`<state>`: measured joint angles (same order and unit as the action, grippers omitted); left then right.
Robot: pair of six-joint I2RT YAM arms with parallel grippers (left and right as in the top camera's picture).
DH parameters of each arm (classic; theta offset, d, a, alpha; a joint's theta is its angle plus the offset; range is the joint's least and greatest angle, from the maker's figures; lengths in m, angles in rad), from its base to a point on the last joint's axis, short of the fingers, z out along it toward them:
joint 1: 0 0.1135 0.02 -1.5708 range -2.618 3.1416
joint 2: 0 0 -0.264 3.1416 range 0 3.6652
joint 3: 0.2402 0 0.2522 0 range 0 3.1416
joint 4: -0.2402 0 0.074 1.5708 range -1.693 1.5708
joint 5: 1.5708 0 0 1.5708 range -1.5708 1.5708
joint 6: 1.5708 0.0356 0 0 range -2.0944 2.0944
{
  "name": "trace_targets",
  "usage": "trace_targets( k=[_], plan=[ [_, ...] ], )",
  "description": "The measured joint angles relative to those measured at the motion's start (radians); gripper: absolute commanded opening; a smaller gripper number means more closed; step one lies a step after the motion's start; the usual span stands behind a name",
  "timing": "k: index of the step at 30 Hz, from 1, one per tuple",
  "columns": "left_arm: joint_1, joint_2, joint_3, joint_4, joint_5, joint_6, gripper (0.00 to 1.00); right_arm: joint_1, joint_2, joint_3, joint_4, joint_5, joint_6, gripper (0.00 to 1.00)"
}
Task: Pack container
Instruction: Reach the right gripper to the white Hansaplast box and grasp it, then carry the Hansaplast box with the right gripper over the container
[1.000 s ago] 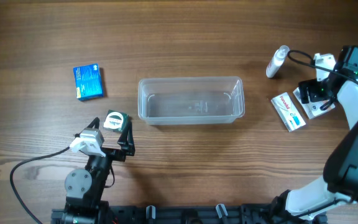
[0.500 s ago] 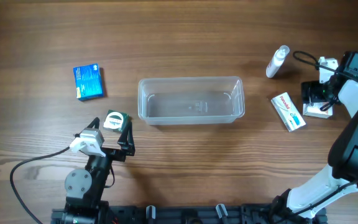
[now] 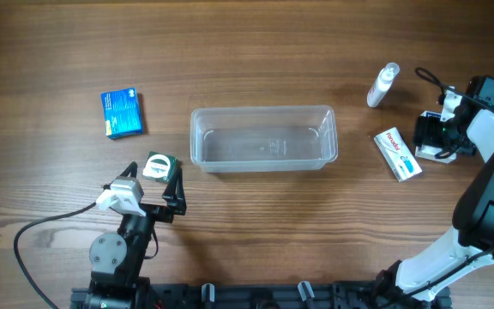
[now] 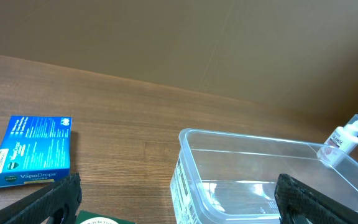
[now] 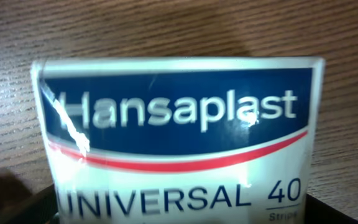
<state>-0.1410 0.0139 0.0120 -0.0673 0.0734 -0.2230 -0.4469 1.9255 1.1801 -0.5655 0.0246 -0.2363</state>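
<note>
My right gripper [image 3: 433,140] sits over the Hansaplast box [image 5: 179,124], grip state untellable; next I'd clamp, lift, and carry it to the container [image 3: 264,110].

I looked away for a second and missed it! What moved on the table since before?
The right end effector turned a little and settled lower over the Hansaplast box, covering more of it. Whether it has gripped the box, I cannot tell. The left end effector, the container, the blue box, the spray bottle and the red-and-white box stayed where they were.
</note>
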Motion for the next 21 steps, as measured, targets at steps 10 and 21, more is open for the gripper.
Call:
trace_targets(
  k=[10,21],
  plan=[
    [0.0,0.0,0.0,0.0,0.0,0.0,1.0,0.0,-0.013,0.027,-0.06,0.1,0.229,0.7],
    [0.0,0.0,0.0,0.0,0.0,0.0,1.0,0.15,-0.46,0.171,-0.293,-0.206,0.394,0.64]
  ],
)
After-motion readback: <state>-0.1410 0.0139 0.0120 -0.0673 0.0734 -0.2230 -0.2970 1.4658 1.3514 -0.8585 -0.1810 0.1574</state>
